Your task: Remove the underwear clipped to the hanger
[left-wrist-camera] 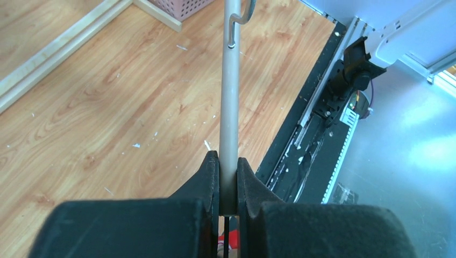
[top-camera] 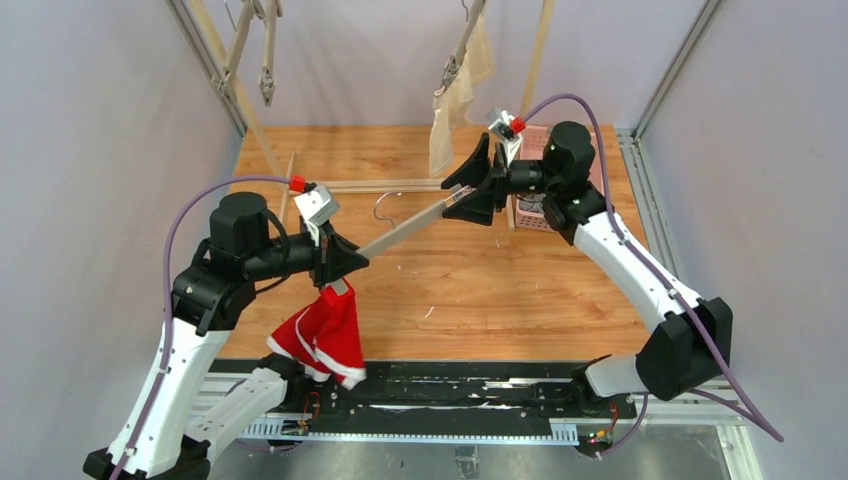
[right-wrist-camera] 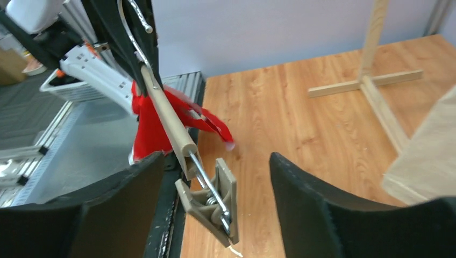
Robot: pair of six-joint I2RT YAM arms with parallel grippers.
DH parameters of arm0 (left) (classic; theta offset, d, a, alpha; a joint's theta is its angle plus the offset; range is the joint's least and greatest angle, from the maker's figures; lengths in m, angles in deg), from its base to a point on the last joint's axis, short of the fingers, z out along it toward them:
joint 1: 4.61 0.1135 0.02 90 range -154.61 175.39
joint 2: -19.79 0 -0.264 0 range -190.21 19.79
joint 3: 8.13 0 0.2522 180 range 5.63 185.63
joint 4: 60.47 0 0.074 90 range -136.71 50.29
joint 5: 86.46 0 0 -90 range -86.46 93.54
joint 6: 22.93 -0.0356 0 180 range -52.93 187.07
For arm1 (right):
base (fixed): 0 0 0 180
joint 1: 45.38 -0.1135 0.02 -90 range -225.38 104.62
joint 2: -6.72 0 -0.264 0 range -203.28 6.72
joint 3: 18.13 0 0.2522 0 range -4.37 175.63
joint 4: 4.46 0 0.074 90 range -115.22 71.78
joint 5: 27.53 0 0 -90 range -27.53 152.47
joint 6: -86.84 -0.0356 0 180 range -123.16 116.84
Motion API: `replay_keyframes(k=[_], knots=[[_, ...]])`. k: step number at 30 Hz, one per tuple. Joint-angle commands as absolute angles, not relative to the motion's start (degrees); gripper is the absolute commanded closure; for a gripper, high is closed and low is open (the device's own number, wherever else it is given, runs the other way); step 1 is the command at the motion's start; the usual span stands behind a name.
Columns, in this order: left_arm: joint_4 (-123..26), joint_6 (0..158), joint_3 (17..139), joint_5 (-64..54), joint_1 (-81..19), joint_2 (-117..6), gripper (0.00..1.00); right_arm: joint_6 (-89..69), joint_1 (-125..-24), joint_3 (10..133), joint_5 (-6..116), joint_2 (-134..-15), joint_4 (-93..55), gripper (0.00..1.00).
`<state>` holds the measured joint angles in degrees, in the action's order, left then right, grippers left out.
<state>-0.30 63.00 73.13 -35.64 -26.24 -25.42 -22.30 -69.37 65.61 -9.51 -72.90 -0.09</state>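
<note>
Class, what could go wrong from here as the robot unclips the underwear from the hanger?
1. The open right tool brackets an empty clip; closing there would free nothing.
2. Only the left tool grips the hanger, so a push may twist it.
3. The red underwear hangs by the black rail and might drop onto it.

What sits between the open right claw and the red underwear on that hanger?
Only the hanger bar and the left gripper, shut on that bar right beside the red underwear. The right gripper stands open around the empty clip at the bar's other end.
</note>
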Motion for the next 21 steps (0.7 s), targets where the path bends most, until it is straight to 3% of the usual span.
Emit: replay_keyframes(k=[1, 11, 21], knots=[[-7.88, 66.06, 75.18, -36.14, -26.63, -25.36, 1.0, -21.85, -70.06, 63.83, 0.6, -67.92, 2.44, 0.23], [-28.44, 77.93, 71.05, -37.33, -26.63, -25.92, 1.0, -42.87, -72.88, 52.73, 13.48, -66.96, 37.45, 0.23], [-34.86, 82.33, 68.86, -35.64, -26.76, -25.7, 1.0, -61.76, -74.18, 56.99, 18.19, -79.26, 66.05, 0.27]])
